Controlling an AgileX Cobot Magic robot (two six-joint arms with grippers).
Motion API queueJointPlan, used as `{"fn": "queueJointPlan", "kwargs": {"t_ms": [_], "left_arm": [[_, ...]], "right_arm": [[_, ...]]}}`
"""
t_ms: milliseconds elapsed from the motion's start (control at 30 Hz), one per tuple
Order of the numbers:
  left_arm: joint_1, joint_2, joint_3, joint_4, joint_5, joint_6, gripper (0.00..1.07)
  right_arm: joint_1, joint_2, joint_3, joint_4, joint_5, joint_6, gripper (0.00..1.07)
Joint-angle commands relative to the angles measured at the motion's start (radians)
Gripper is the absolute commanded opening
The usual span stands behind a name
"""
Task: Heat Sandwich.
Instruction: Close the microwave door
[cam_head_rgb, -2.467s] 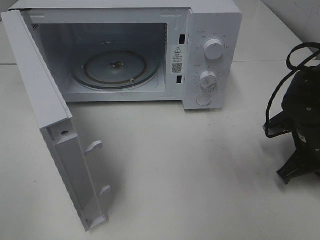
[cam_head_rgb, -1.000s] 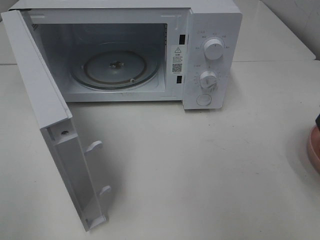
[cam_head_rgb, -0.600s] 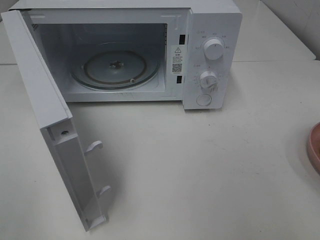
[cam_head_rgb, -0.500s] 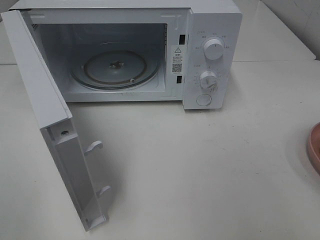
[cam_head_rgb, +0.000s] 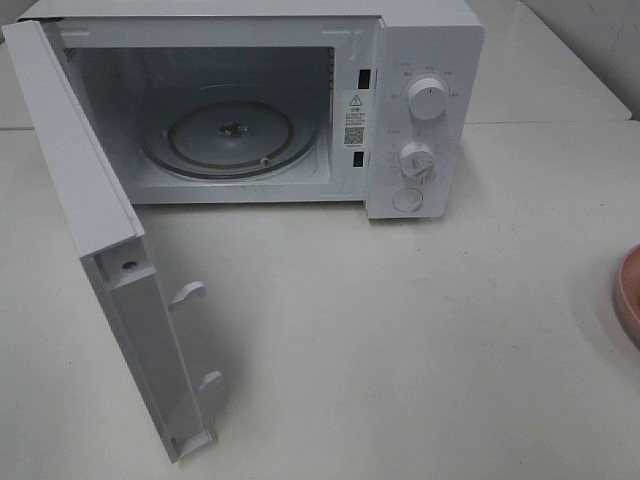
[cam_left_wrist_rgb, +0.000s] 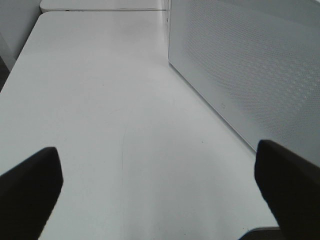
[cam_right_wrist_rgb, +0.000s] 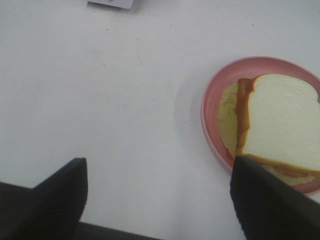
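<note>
Right arm gone from exterior high view; pink plate (cam_head_rgb: 630, 295) edge exposed. Right end effector (cam_right_wrist_rgb: 157, 195) open, empty, beside sandwich (cam_right_wrist_rgb: 277, 122) on plate. Left end effector (cam_left_wrist_rgb: 157, 185) open, idle. Microwave (cam_head_rgb: 420, 110) door open. Step: approach. Next: grasp, transfer to turntable (cam_head_rgb: 230, 135).

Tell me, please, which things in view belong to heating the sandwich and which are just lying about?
Belong to the job:
- sandwich
- plate under it
- microwave, door open, turntable bare
- right gripper, open, beside the plate

Just there:
- table
- left gripper, open, empty, beside the door
</note>
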Motion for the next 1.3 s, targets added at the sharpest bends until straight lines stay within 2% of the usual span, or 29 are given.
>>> {"fn": "queueJointPlan", "kwargs": {"t_ms": [33, 67, 167, 367, 433, 1300], "left_arm": [[0.002, -0.006, 0.001, -0.007, -0.009, -0.001, 1.0], [0.002, -0.006, 0.001, -0.007, -0.009, -0.001, 1.0], [0.002, -0.006, 0.001, -0.007, -0.009, -0.001, 1.0], [0.002, -0.006, 0.001, -0.007, -0.009, -0.001, 1.0], [0.002, -0.006, 0.001, -0.007, -0.009, -0.001, 1.0], [0.002, 0.002, 0.001, -0.007, -0.009, -0.003, 1.0]], "right_arm": [[-0.059, -0.075, 0.016, 0.015, 0.014, -0.008, 0.76], [-0.059, -0.075, 0.016, 0.015, 0.014, -0.008, 0.76], [-0.147, -0.177, 0.02, 0.041, 0.016, -0.029, 0.76], [-0.207, -0.34, 0.02, 0.053, 0.016, -0.041, 0.76], [-0.226, -0.336, 0.02, 0.054, 0.016, -0.041, 0.76], [-0.227, -0.337, 0.02, 0.057, 0.016, -0.042, 0.76]]}}
